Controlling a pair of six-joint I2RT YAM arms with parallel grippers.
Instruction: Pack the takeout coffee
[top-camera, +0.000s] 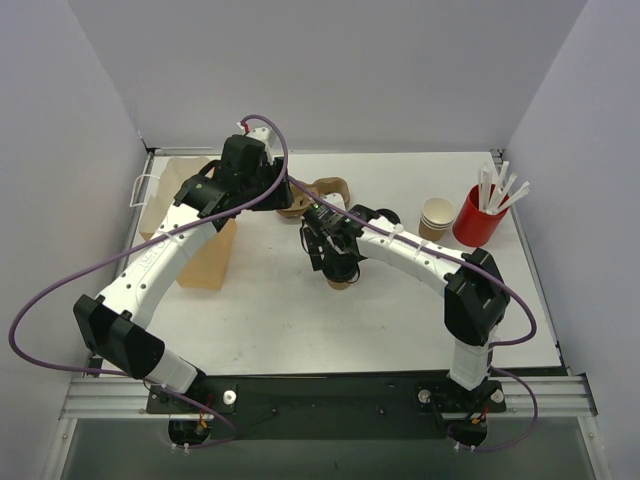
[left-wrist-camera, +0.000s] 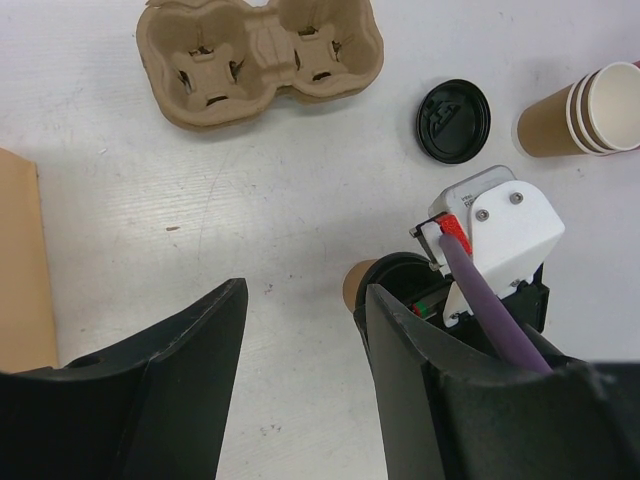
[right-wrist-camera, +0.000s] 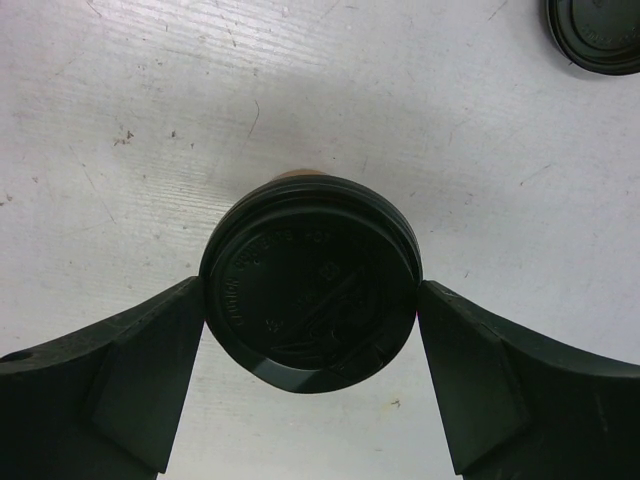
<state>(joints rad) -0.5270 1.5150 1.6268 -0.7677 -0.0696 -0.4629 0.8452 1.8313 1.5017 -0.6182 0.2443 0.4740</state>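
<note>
Lettering (embossed, illegible) rings takeout coffee (right-wrist-camera: 310, 270) in right hand (right-wrist-camera: 312, 315).

A robot laboratory test cell, furnished like a coffee counter.

Plain pale walls (top-camera: 350, 70) close a white table (top-camera: 300, 325) on three sides. The left arm (top-camera: 160, 255) and the right arm (top-camera: 420, 258) are bolted on an aluminium rail (top-camera: 545, 392) at the near edge, with purple cable (left-wrist-camera: 490, 305) hanging loose. The props are a brown paper bag (top-camera: 205, 265), a pulp cup carrier (left-wrist-camera: 262, 60), stacked paper cups (top-camera: 436, 217), a red cup of white sticks (top-camera: 477, 220) and the takeout coffee (right-wrist-camera: 310, 285).
</note>
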